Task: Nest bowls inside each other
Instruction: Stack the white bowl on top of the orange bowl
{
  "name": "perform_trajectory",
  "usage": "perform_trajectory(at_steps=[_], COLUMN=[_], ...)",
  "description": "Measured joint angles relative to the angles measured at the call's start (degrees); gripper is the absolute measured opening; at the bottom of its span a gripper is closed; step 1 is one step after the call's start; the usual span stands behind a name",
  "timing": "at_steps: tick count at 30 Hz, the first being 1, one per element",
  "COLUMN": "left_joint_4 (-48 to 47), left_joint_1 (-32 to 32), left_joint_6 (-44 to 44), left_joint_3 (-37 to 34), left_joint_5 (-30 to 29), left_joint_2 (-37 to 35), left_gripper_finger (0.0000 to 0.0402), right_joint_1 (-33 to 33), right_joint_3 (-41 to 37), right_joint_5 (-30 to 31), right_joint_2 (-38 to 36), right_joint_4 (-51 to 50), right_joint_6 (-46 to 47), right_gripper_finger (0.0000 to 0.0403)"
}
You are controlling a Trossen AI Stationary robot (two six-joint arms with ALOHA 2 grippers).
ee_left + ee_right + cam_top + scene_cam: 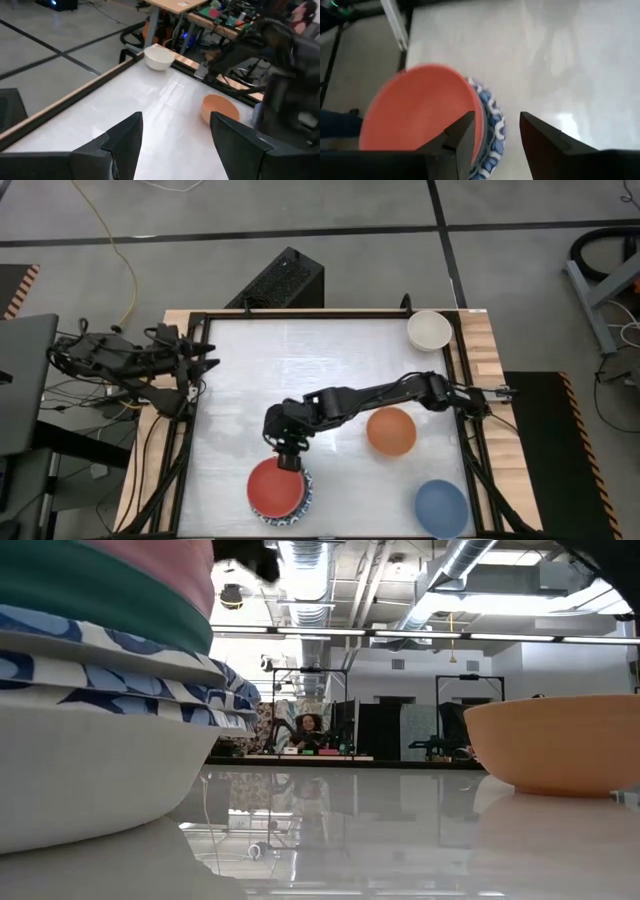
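Two fingers of the right gripper (288, 463) stand apart with nothing between them, just above the far rim of the red bowl (274, 487). The red bowl sits on top of the stack (100, 690) at the near edge of the table (300, 360). In the low view this stack shows blue-patterned white bowls (120, 665) at the base, then a green bowl (100, 590) and a pink bowl (160, 552) above them.

Stacked: the patterned bowls, green, pink and red, as far as the views show.

Remaining, each alone on the table:
- orange bowl (391, 431), just beside the right arm;
- blue bowl (441, 508), at the near right corner;
- cream bowl (429, 330), at the far right corner.

The left gripper (175, 145) waits at the table's left edge, fingers half open and empty.

Judgement: roughly two thirds complete; three placements remain.
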Motion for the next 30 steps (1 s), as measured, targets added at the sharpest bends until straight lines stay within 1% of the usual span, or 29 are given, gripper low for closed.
perform_trajectory(at_steps=[2,5,7,8,12,15,16,17,20,22,24,27,30], left_joint_4=[0.09,0.17,0.24,0.28,0.33,0.33,0.33,0.33,0.32,0.32,0.42,0.56,0.54], left_joint_1=[0.00,0.00,0.00,0.00,0.00,0.00,0.01,0.01,0.01,0.02,0.02,0.04,0.04], left_joint_6=[-0.89,-1.59,-1.67,-1.69,-2.08,-2.14,-2.14,-2.14,-2.14,-2.14,-2.55,-3.00,-1.18], left_joint_3=[-0.44,-0.49,-0.49,-0.49,-0.49,-0.49,-0.49,-0.49,-0.49,-0.49,-0.49,-0.49,-0.49], left_joint_5=[0.19,0.35,0.69,0.68,0.67,0.65,0.66,0.65,0.60,0.55,0.04,-0.62,-0.94], left_joint_2=[0.00,0.00,0.00,-0.02,0.00,0.00,0.00,0.00,0.15,0.32,0.95,2.70,5.49], left_gripper_finger=[0.0221,0.0221,0.0221,0.0221,0.0221,0.0221,0.0221,0.0221,0.0221,0.0221,0.0221,0.0221,0.0221], right_joint_1=[0.03,-0.62,-1.74,-2.38,-5.02,-7.14,-7.85,-8.85,-11.61,-14.26,-16.69,-18.53,-21.11], right_joint_3=[0.02,0.03,0.07,0.07,0.13,0.08,-0.07,-1.18,-8.17,-13.14,-20.28,-31.19,-40.62], right_joint_5=[1.65,1.68,2.24,3.44,12.40,22.11,26.07,29.02,30.59,31.49,33.22,33.52,33.40], right_joint_2=[-2.45,-7.10,-10.63,-12.15,-18.33,-21.55,-22.29,-23.49,-29.80,-33.98,-37.64,-43.90,-49.75], right_joint_4=[0.04,-2.30,-6.22,-8.61,-24.19,-38.47,-40.53,-39.82,-36.66,-39.45,-39.91,-35.91,-36.58], right_joint_6=[-2.70,-6.04,-7.55,-7.98,-7.26,-2.89,-1.09,-0.14,1.48,6.78,10.64,14.10,18.64], right_gripper_finger=[0.0175,0.0170,0.0168,0.0167,0.0167,0.0167,0.0167,0.0167,0.0167,0.0167,0.0166,0.0166,0.0166])
